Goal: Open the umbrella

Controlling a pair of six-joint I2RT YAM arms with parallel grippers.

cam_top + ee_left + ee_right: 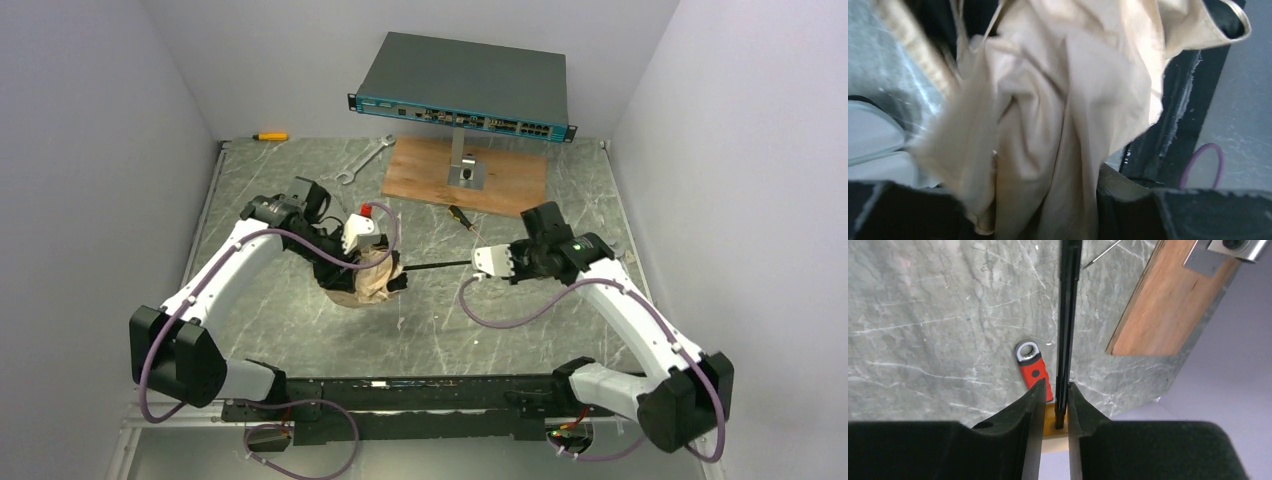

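1. Locate the umbrella (372,282) held above the table (300,320), left of centre, between the two arms. It is not open.
2. Note its canopy (1058,110): cream-beige fabric, crumpled into a loose bundle with deep folds. The left wrist view shows a flap of black lining (1225,15) with a pale rim at the upper right.
3. Trace the shaft (435,265): a thin black rod running from the bundle straight out to the right, roughly level above the table.
4. Check the left gripper (350,272). It sits over the middle of the bundle. In the wrist view, bunched fabric fills the gap between its dark fingers (1188,215), so the jaws are clamped on the canopy.
5. Check the right gripper (478,263). Its fingers (1030,410) are part open around the free end of the shaft (1066,315), with a tan piece visible between them at the rod's end.
6. Observe, in the right wrist view, a red tool (1035,372) with a metal ring end lying on the table just beside the shaft line, and a wooden board (1168,305) off to the right.
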